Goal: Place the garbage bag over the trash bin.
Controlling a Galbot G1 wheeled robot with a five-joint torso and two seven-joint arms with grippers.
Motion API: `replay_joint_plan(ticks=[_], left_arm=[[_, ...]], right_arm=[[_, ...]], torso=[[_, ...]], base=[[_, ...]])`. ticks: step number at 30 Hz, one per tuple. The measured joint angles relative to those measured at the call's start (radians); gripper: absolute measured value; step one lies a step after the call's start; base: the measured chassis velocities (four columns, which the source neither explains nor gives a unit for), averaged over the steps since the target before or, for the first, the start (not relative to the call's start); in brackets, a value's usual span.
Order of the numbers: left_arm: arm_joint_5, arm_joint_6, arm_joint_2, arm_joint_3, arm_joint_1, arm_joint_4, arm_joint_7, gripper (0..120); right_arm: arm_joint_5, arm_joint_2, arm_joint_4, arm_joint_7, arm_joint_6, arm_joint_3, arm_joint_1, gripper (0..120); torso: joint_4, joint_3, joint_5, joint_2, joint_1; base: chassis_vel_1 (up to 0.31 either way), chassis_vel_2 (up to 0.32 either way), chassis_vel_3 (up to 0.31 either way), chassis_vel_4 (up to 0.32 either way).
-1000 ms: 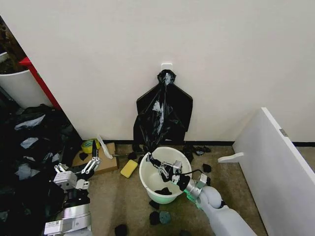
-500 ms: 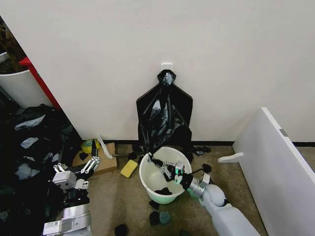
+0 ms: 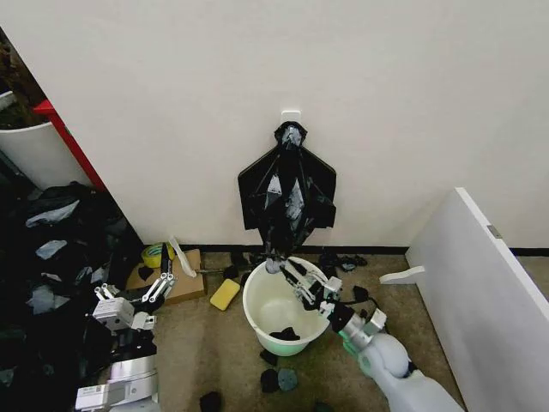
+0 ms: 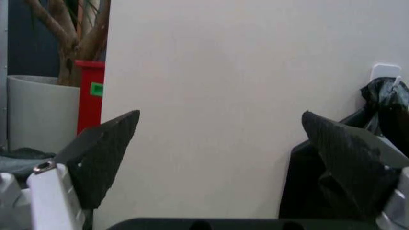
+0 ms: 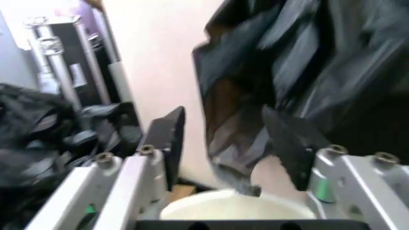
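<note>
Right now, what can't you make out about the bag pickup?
- Right wrist view: the garbage bag tip hangs between the right gripper's open fingers; its folds hide whether a pad touches it.
- Head view: black on black, so the bag's edges merge with the hanging bundle behind it.
- Head view: the right arm covers part of the trash bin interior.
- Left gripper: parked low on the left, open.

A brown carpeted floor (image 3: 206, 365) carries the round cream-white plastic trash bin (image 3: 257, 319) near the far wall. Left of it lie a yellow sponge (image 3: 225, 294) and a flat cardboard piece (image 3: 184, 288); small dark scraps (image 3: 279, 378) lie nearer.
</note>
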Motion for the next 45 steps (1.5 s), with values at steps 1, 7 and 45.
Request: replay_joint_plan(ticks=[1, 7, 45], left_arm=[[0.0, 0.0, 0.0, 0.002, -0.001, 0.002, 0.0, 100], [0.001, 0.0, 0.005, 0.001, -0.003, 0.004, 0.0, 100], [0.006, 0.006, -0.011, -0.005, -0.008, 0.007, -0.012, 100]], right_arm=[[-0.024, 0.0, 0.025, 0.039, -0.011, -0.002, -0.004, 52], [-0.211, 0.029, 0.074, 0.245, -0.084, -0.033, 0.028, 73], [-0.738, 0.147, -0.043, 0.519, -0.437, -0.114, 0.245, 15]], torso=[[0.0001, 0.0, 0.0, 0.0, 0.0], [0.0001, 0.0, 0.0, 0.0, 0.0], [0.0002, 0.0, 0.0, 0.0, 0.0]], base=[[0.0, 0.0, 0.0, 0.0], [0.0, 0.0, 0.0, 0.0], [0.0, 0.0, 0.0, 0.0]])
